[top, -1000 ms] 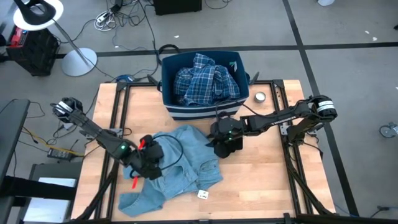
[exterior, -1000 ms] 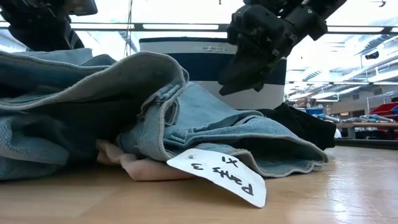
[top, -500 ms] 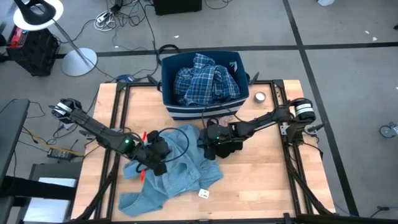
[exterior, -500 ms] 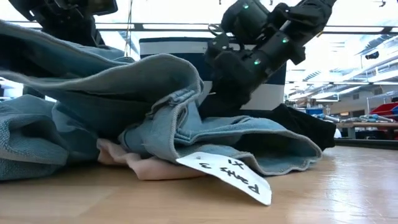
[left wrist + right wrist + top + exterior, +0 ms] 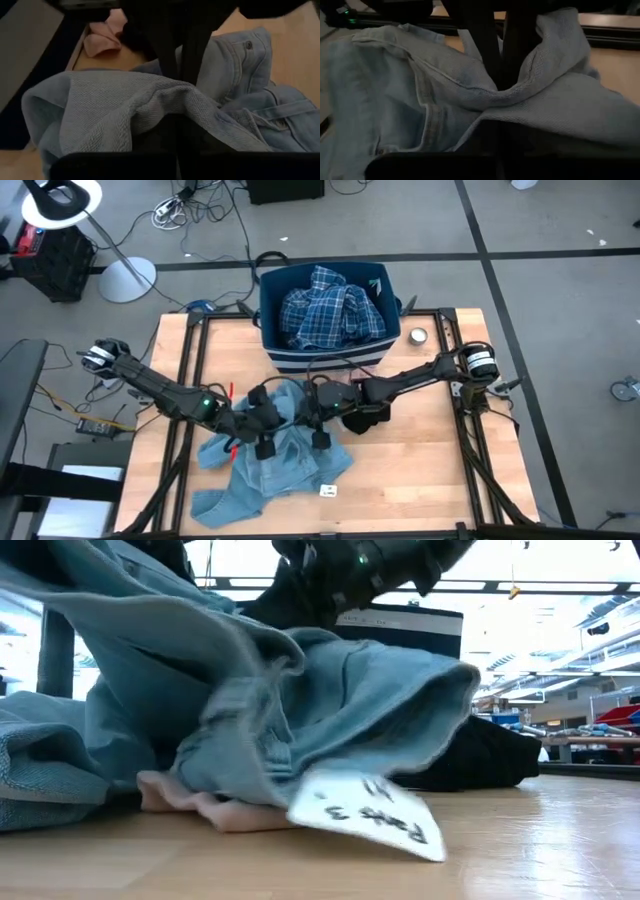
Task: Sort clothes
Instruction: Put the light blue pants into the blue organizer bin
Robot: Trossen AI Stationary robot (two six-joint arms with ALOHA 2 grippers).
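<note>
Bunching denim pants [image 5: 275, 470], pink item [image 5: 190, 808] half-buried

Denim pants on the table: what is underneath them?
A pink garment pokes out from under the denim pants at the table surface, and a black item lies behind them. How far either extends beneath is covered.

A robotics lab or workshop: a pale wooden table [image 5: 420, 450] in a black metal frame stands on a grey concrete floor [image 5: 560, 270] marked with dark tape lines, loose cables [image 5: 200, 205] trailing nearby, a white ring lamp [image 5: 62, 202] on a stand beside it.
</note>
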